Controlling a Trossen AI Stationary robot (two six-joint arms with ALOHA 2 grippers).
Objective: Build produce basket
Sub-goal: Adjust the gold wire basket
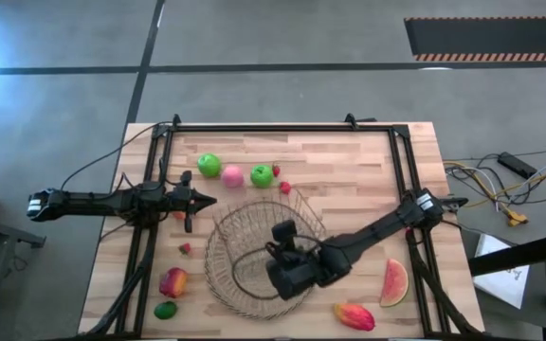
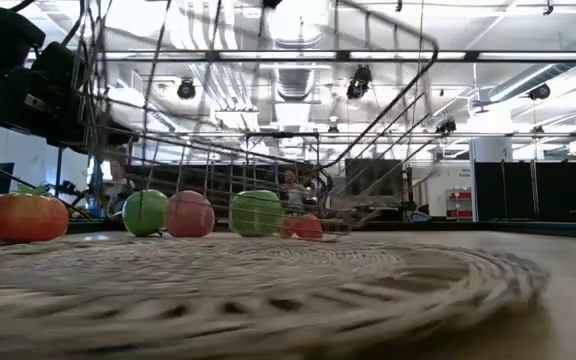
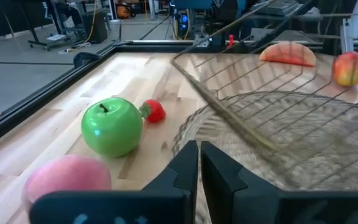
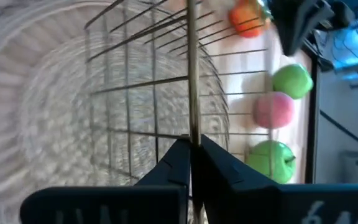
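Observation:
The dark wire basket point(image 1: 259, 227) is tilted over the round woven mat point(image 1: 226, 284). My right gripper point(image 1: 287, 270) is shut on it, above the mat's near right part. My left gripper point(image 1: 209, 200) is shut and empty, level above the table just left of the basket. Two green apples point(image 1: 209, 166) point(image 1: 262, 175), a pink peach point(image 1: 232, 176) and a strawberry point(image 1: 284, 187) lie on the table beyond the basket. A red-yellow apple point(image 1: 172, 281) and a lime point(image 1: 165, 310) lie near left. A mango point(image 1: 354, 315) and a watermelon slice point(image 1: 394, 282) lie near right. My right gripper pinches one thin wire of the basket's rim point(image 4: 191, 124) between its two fingers. The fingers lie across the wire. The basket is tipped up, its held side raised off the mat point(image 2: 268, 280). Whether its far side rests on the mat I cannot tell.
A dark metal frame point(image 1: 282, 126) runs along the table's far, left and right sides. A small strawberry point(image 1: 186, 248) lies left of the mat. Bare wood shows at the far right part of the table point(image 1: 358, 170).

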